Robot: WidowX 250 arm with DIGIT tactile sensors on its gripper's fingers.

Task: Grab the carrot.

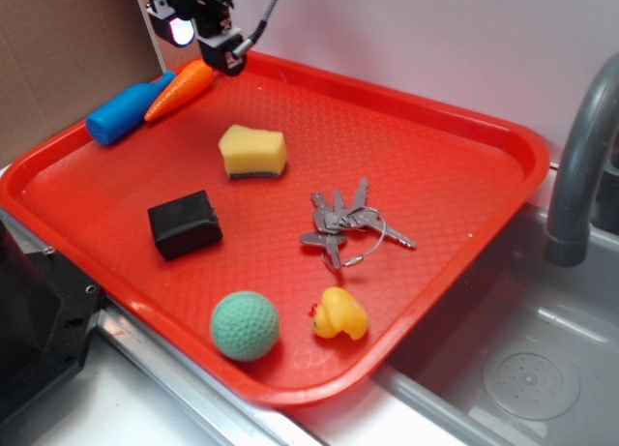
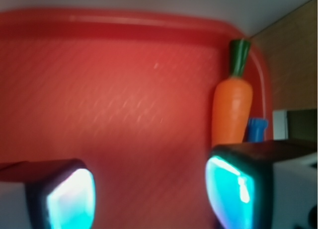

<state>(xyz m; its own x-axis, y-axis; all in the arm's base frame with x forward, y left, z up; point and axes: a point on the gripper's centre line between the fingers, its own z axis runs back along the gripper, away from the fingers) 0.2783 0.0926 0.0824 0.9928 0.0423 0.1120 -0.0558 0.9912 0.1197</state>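
Note:
The orange carrot [image 1: 181, 89] lies at the far left corner of the red tray [image 1: 416, 165], leaning against a blue toy. In the wrist view the carrot [image 2: 231, 110] stands along the tray's right rim, green stem end up, its lower part hidden behind the right finger. My gripper [image 1: 218, 42] hovers just right of and above the carrot. It is open [image 2: 151, 191], with only bare tray floor between the glowing pads [image 2: 231, 189].
A blue toy [image 1: 126, 110] lies beside the carrot at the tray's far left. On the tray are also a yellow sponge [image 1: 252, 151], a black block [image 1: 184, 223], keys [image 1: 346, 223], a green ball [image 1: 245, 325] and a yellow duck [image 1: 340, 314]. A sink with a grey faucet [image 1: 580, 165] lies to the right.

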